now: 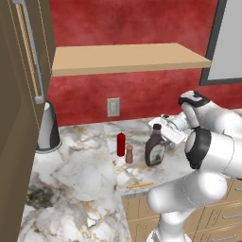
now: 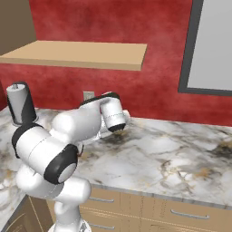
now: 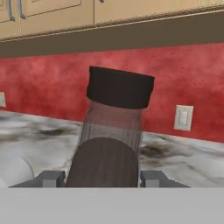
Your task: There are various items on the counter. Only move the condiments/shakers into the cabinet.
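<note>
The sauce bottle (image 1: 155, 147) is sitting center-right on the counter (image 1: 85, 175). The gripper (image 3: 101, 178) is straddling its neck, though I can't tell if it's gripping yet. It's probably rigid, slick and bottom-heavy, so grabbing below the cap looks best.

A wall outlet (image 1: 113, 107) and perhaps a window frame (image 2: 185, 50).

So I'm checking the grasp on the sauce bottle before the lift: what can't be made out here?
- Finger contact: in the hand view the sauce bottle covers the pads' inner faces; squeeze unclear.
- Gripper in the left base view: too small to see its closure.
- Right base view: the arm hides the bottle.
- Shaker: contents too small to tell.
</note>
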Tool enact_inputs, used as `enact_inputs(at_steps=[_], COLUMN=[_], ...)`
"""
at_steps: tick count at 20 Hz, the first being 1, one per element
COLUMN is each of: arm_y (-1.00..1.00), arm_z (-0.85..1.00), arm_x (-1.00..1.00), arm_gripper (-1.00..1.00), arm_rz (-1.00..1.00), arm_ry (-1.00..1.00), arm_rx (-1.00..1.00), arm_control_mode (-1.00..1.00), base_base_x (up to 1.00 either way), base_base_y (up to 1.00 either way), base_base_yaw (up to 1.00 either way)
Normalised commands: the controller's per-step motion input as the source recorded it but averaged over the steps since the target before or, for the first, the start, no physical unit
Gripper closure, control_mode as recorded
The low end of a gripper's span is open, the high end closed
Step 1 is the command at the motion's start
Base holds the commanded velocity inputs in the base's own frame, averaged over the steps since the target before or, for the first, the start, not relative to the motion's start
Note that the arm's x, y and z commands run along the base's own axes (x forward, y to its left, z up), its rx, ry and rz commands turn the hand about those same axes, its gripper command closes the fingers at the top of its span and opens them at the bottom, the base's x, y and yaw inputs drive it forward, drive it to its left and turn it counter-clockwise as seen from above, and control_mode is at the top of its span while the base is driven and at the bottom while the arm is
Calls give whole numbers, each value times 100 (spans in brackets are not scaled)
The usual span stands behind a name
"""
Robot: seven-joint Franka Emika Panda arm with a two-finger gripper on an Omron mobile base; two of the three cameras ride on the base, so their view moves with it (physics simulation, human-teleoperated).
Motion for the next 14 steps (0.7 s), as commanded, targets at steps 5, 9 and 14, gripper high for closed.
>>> enact_inputs(at_steps=[5, 9, 14], arm_y=[-12, 0, 0], arm_z=[100, 100, 100], arm_x=[-46, -67, -79], arm_gripper=[100, 100, 100], arm_rz=[0, 0, -6], arm_ry=[-11, -23, -19], arm_rx=[7, 0, 0], arm_control_mode=[-100, -100, -100], base_base_x=[0, 0, 0], base_base_y=[0, 0, 0], base_base_yaw=[0, 0, 0])
